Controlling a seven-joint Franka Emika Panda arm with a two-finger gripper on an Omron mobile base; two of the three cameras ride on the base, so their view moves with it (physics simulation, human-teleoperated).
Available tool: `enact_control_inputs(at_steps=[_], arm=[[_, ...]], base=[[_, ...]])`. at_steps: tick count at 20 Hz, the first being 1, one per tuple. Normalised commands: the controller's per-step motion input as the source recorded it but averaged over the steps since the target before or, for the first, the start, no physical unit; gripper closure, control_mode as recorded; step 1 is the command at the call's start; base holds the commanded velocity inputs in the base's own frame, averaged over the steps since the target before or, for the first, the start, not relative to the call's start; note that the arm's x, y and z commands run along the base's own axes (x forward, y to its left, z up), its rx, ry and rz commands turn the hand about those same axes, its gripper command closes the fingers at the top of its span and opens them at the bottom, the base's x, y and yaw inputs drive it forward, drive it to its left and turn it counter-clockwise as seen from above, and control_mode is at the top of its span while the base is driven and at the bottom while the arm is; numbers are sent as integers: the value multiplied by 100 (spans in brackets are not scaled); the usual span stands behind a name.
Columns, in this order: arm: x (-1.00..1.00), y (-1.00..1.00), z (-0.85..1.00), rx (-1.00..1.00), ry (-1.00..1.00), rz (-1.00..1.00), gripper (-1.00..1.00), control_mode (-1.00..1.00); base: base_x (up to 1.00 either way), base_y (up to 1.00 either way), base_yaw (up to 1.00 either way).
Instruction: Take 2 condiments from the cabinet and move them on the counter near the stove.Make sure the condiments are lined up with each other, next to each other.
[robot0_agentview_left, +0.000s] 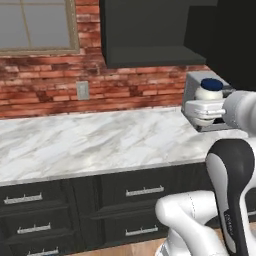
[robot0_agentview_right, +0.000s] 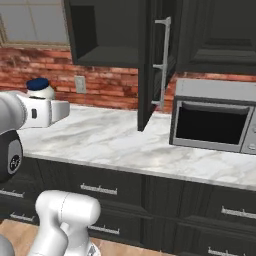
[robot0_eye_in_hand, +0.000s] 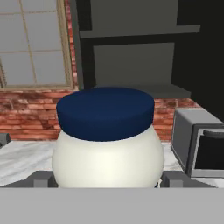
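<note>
While the fingers pinch the white jar at its wide belly, up in the air above the counter, the round smooth body could slip during carry and drop.

Arm up, gripper level over the counter, clamped on the jar.
White upper link rises from the base, dark elbow joint bends, forearm runs to a horizontal hand. Jaws stand wide, one each side of the jar's white belly; in the hand view the finger tips flank its lower sides. Jar sits upright in the grip.
</note>
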Motion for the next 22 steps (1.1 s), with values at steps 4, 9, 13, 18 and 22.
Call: enact_control_inputs(at_steps=[4,9,13,18,22], arm=[[0,0,0,0,0,0,100,100],[0,0,0,0,0,0,100,100],[0,0,0,0,0,0,100,100],[0,0,0,0,0,0,100,100],[0,0,0,0,0,0,100,100]], base=[[-8,93,21],[3,79,15],[0,82,13],[0,67,14],[0,57,17]])
